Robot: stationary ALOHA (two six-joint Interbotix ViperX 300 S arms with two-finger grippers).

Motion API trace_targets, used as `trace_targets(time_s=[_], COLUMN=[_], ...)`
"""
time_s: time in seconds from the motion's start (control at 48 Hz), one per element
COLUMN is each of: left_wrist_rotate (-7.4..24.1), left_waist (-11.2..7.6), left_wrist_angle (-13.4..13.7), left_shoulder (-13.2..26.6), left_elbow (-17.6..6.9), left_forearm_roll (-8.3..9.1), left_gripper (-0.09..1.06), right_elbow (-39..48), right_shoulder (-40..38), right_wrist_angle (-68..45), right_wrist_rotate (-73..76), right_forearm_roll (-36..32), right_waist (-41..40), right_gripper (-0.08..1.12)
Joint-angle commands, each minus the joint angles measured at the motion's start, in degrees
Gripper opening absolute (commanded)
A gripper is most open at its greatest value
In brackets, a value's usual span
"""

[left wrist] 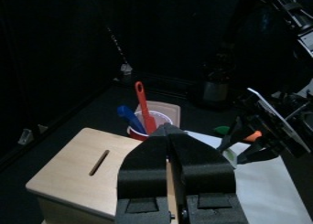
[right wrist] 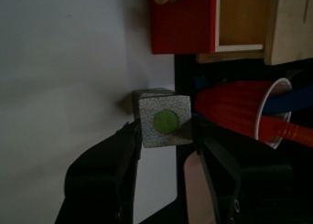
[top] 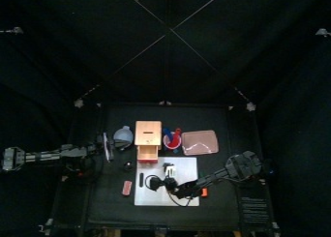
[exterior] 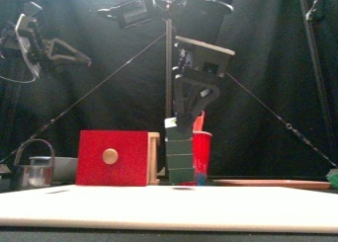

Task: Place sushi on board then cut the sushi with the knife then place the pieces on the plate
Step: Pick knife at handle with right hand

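White board [exterior: 119, 204]: right pincer [right wrist: 162, 129] grips sushi roll [exterior: 177, 159].

dim overall, light from overhead | white cutting board [exterior: 158, 204] glares | top view murky, perhaps underexposed

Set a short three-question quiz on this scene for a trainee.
1. True or false: the left tool is open.
2. The sushi roll gripped by the right tool stands on: A) the pink tray, B) the white board, C) the wooden box.
3. Fill in: the toy knives stand in the red ___.

Key: 1 false, it is shut and empty. 2 B. 3 cup.
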Motion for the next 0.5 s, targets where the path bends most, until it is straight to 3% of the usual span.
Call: trace_targets(time_s=[0.021,0.312,0.5], left_wrist_rotate=[-0.2,-0.3,-0.2], left_waist=[-0.79,-3.34,-3.52], left_wrist_angle=[-0.5,-0.5,-0.5], left_shoulder=[0.2,0.2,0.2], left_elbow=[-0.8,-0.5,-0.6], left_forearm_roll=[0.00,-0.18,-1.32], left_gripper=[0.29,0.28,0.28], right_elbow=[-1.7,-4.4,-5.4], right_shoulder=[-1.1,1.1,1.1], right_wrist_angle=[0.4,0.1,0.2], right_wrist_rotate=[0.4,0.3,0.3], right_forearm_roll=[1.4,5.9,8.2], right_waist=[0.9,3.2,4.0], right_gripper=[0.71,0.84,0.99])
